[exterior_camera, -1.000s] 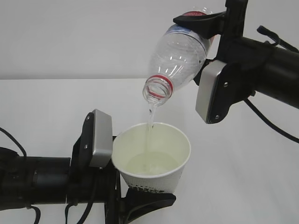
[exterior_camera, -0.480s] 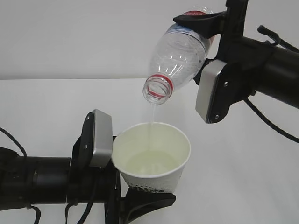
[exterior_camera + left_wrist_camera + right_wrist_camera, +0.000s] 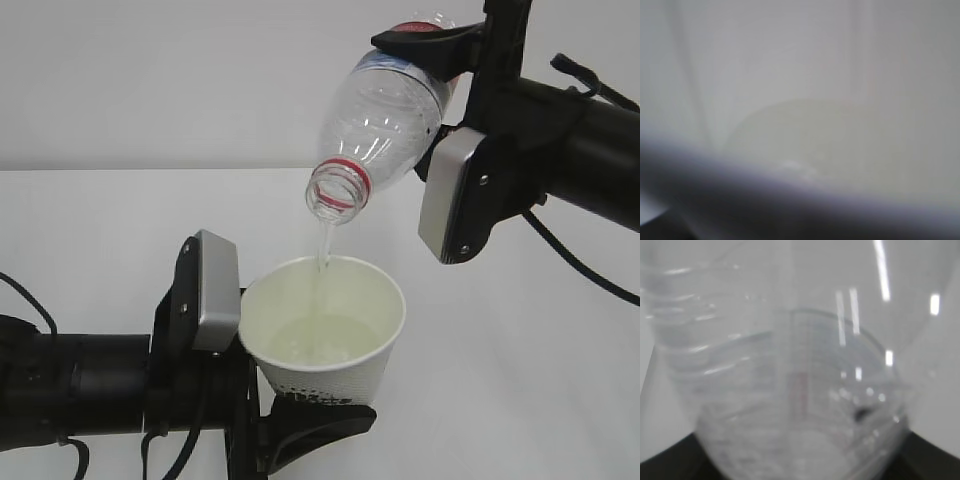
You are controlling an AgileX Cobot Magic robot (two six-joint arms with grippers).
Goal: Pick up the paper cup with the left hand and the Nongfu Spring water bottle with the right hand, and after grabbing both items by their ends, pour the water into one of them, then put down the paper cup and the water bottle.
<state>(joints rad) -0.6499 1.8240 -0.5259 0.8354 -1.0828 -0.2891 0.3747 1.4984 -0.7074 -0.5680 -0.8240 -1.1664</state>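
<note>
My left gripper (image 3: 318,405) is shut on the base of the white paper cup (image 3: 340,375), which it holds upright at the bottom centre of the exterior view. Above it, my right gripper (image 3: 438,62) is shut on the bottom end of the clear Nongfu Spring water bottle (image 3: 385,115). The bottle tilts mouth-down, its red neck ring over the cup. A thin stream of water (image 3: 322,252) falls into the pale pool (image 3: 318,342) in the cup. The left wrist view shows only the blurred cup (image 3: 805,100). The bottle (image 3: 790,390) fills the right wrist view.
A white table (image 3: 100,220) lies below both arms, with a plain white wall behind it. A black cable (image 3: 575,265) hangs from the right arm. The left arm's black body (image 3: 80,395) reaches in from the lower left.
The cup and the left gripper have risen slightly toward the bottle's mouth. The stream thinned half a second ago and is fuller now. The bottle has not moved.
</note>
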